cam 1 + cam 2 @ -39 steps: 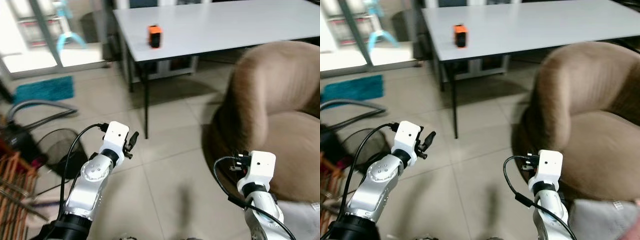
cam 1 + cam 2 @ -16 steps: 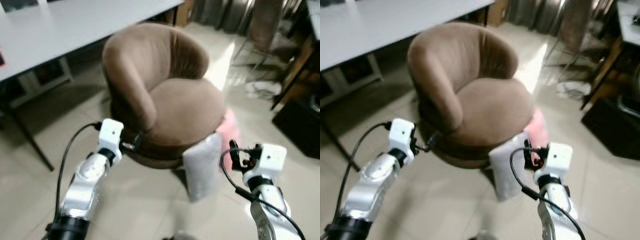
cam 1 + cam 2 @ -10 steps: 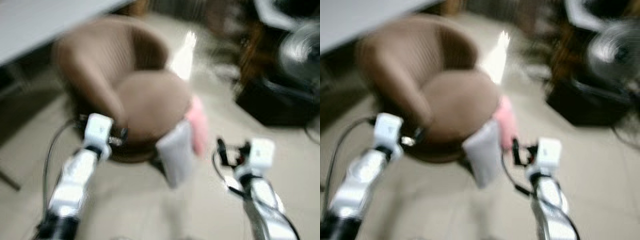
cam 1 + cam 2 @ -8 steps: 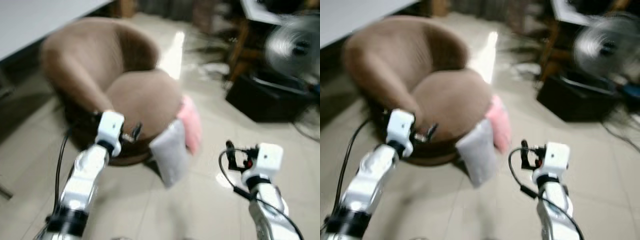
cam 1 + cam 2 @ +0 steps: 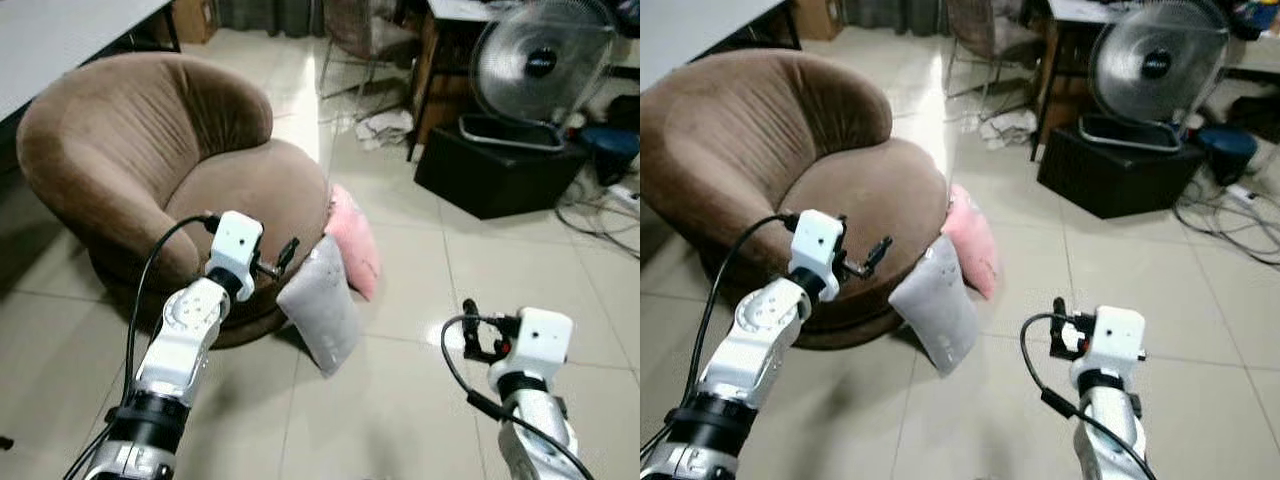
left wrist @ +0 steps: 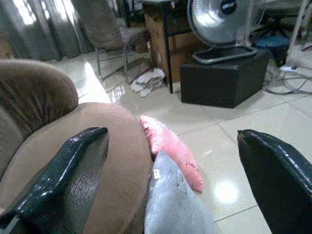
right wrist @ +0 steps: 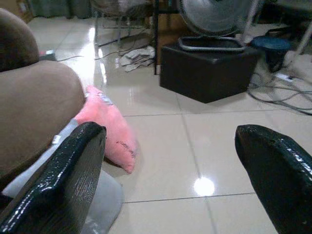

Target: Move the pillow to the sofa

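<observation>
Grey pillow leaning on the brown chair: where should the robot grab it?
Probably the soft grey pillow's free upper corner, coming from above and the tiled floor side. It stands tilted against the round brown armchair, so that edge is exposed. Both the left gripper and right gripper are open.

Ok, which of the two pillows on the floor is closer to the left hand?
The grey pillow. It leans against the brown sofa just beside the left hand; the pink pillow lies farther back.
</observation>
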Robot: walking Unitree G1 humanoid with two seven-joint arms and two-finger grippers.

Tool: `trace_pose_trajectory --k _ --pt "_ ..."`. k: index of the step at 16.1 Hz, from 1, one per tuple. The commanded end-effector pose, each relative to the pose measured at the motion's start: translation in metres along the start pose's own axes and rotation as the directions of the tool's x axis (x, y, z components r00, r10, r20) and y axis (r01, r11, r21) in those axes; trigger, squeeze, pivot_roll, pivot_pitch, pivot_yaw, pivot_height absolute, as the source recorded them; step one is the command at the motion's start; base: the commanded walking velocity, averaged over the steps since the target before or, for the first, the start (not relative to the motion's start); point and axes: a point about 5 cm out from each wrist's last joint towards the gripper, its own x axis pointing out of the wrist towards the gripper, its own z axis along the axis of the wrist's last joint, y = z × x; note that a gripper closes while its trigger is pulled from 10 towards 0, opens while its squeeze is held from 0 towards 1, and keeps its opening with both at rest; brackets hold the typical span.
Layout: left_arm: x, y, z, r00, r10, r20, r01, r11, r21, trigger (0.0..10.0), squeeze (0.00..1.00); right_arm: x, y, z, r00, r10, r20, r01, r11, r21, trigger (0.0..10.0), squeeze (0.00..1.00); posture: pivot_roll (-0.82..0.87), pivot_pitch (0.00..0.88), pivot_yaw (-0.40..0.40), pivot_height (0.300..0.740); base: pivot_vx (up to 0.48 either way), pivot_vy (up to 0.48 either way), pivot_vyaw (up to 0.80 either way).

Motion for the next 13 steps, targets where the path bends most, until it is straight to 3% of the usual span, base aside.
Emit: trace_pose_trajectory --k 1,13 --pt "0.002 0.0002 0.0031 1.0 -0.011 0.014 0.011 1.0 0.003 10.0 0.0 -0.0001 0.0013 0.0057 1.0 0.0 0.027 0.0 1.0 0.009 10.0 0.0 0.04 0.036 0.01 0.74 0.352 0.0 0.0" --pt "0.0024 0.0051 0.0001 1.0 -0.01 0.013 0.01 1.0 0.02 10.0 0.0 0.0013 0.0036 0.0062 0.999 0.002 0.038 -0.001 1.0 -0.015 10.0 0.0 0.05 0.022 0.011 0.74 0.373 0.0 0.0"
